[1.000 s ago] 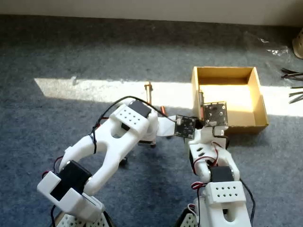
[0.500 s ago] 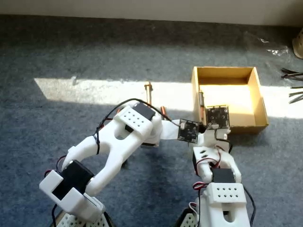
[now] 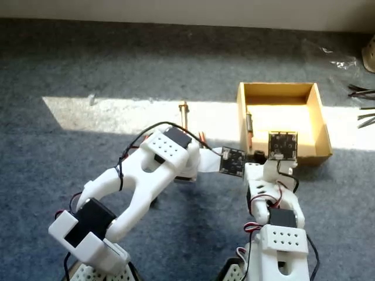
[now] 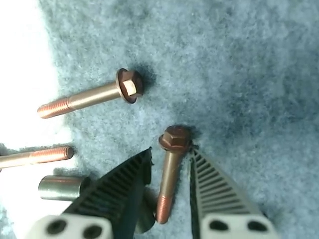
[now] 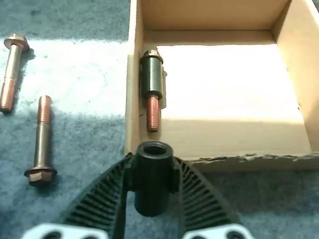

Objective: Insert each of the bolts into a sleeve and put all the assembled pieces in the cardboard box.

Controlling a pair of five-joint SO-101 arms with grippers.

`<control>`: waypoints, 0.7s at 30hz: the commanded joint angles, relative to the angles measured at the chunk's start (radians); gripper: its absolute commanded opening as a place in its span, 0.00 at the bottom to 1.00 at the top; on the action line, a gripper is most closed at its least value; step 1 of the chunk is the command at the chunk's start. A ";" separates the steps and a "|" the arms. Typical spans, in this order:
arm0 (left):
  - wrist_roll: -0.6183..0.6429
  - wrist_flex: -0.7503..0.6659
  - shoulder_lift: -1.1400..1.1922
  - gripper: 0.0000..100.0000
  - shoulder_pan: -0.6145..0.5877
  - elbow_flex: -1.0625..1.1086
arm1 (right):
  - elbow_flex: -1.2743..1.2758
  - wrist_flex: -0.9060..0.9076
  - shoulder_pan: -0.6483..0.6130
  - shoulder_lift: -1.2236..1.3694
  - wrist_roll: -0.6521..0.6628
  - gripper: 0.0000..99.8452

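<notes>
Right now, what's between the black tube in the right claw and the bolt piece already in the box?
In the right wrist view, just the cardboard box's near wall stands between the held sleeve and the assembled piece.

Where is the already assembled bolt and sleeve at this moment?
In the right wrist view, the assembled piece lies inside the cardboard box, against the wall nearest the loose bolts.

Black sleeve (image 5: 151, 174) held; sleeved bolt (image 5: 151, 89) (copper) in box (image 5: 299, 74).

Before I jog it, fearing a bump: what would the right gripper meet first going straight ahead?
Likely the near wall of the cardboard box, just past the held sleeve; height unclear.
</notes>
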 commanded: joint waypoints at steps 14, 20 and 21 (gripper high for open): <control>-0.061 0.049 -0.005 0.12 -0.053 -0.056 | -0.013 -0.027 0.010 -0.018 0.014 0.00; -0.061 -0.005 -0.004 0.12 -0.045 -0.036 | -0.013 -0.027 0.010 -0.018 0.014 0.00; -0.061 -0.023 -0.004 0.12 -0.042 -0.022 | -0.013 -0.027 0.010 -0.018 0.014 0.00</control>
